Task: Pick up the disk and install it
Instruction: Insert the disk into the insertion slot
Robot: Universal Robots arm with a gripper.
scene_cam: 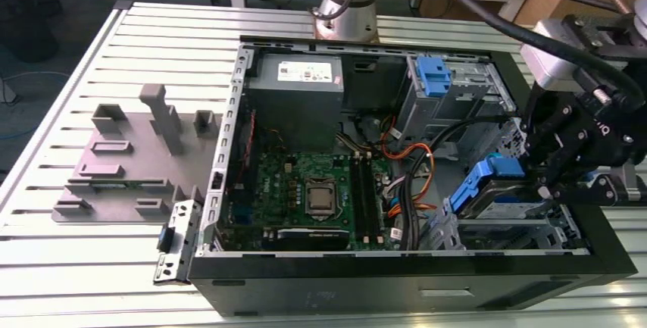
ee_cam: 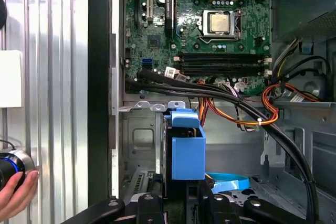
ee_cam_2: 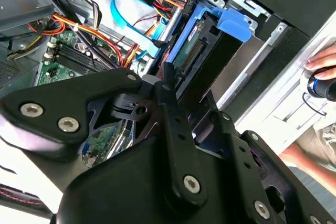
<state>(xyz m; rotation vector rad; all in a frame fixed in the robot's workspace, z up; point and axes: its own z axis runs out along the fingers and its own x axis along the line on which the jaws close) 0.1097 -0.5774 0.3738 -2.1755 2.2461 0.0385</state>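
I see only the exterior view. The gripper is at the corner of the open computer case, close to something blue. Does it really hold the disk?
Observer: Yes. In the first wrist view the blue-framed disk stands edge-on between the fingers of the gripper.
Operator: Is something lying near the disk inside?
Observer: A flat blue cable lies close beside it, on the case floor.
Operator: Is a person near the machine?
Observer: A hand is just outside the computer case, holding a small device with a blue ring.
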